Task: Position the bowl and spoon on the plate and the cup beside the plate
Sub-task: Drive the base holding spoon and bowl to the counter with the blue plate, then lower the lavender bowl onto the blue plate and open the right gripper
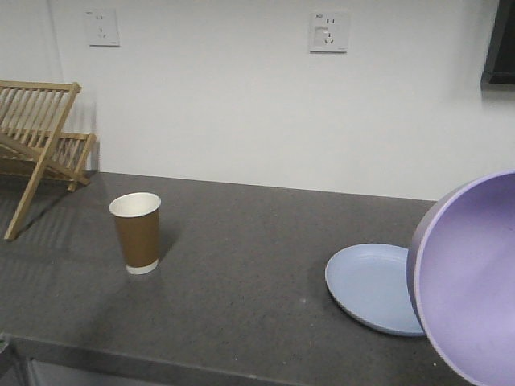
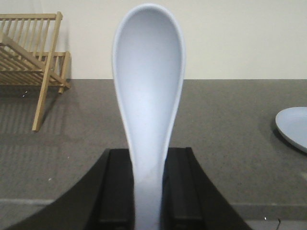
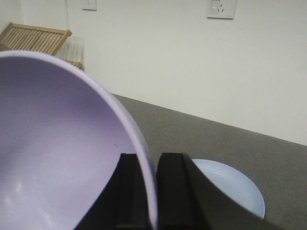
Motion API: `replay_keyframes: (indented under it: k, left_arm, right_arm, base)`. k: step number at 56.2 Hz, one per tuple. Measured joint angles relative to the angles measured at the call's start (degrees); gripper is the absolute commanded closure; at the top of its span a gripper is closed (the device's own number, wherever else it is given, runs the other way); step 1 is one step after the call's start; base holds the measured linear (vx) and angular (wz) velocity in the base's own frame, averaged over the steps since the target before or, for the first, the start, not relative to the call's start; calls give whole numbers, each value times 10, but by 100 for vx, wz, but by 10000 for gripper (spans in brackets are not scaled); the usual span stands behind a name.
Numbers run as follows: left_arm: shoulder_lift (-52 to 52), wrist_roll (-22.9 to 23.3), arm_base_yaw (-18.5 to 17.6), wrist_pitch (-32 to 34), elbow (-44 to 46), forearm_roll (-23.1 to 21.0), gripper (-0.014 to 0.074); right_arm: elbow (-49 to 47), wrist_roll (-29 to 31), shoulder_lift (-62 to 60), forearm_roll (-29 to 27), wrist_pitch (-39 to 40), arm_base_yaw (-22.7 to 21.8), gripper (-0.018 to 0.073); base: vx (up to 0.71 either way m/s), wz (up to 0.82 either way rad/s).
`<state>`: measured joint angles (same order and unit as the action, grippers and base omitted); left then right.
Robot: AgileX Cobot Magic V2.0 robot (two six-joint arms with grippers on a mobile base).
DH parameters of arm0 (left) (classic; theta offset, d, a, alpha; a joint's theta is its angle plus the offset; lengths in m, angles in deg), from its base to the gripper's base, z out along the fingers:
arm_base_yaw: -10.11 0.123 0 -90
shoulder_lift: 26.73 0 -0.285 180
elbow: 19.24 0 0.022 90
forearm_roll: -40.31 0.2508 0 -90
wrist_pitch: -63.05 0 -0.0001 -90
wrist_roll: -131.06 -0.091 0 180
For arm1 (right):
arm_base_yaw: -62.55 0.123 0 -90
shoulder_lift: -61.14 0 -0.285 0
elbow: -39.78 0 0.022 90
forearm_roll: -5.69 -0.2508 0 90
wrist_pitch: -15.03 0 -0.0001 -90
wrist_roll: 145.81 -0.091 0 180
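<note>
Gripping the spoon [image 2: 148, 86] by its handle, the left claw [image 2: 147, 160] keeps the scoop ahead of itself. The cup [image 1: 137, 232] stands upright on the surface [image 1: 241, 265]. The right claw [image 3: 147, 167] pinches the rim of the tilted bowl [image 3: 57, 143], and the plate [image 3: 235, 189] lies below, just ahead of this claw.

bowl [image 1: 471, 273] tilted, aloft | spoon [image 2: 148, 96] upright | plate [image 1: 370, 285] flat | cup [image 1: 136, 232] upright, seemingly empty
</note>
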<state>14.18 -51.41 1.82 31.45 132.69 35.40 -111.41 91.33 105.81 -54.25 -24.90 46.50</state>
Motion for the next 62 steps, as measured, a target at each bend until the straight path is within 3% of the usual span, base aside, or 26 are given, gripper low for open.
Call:
replay_keyframes:
  k: [32,62]
  left_arm:
    - [0,0,0,0,0,0,603]
    - [0,0,0,0,0,0,603]
  right_arm:
    - [0,0,0,0,0,0,568]
    - [0,0,0,0,0,0,568]
  base:
    - [29,-22]
    - [6,-5]
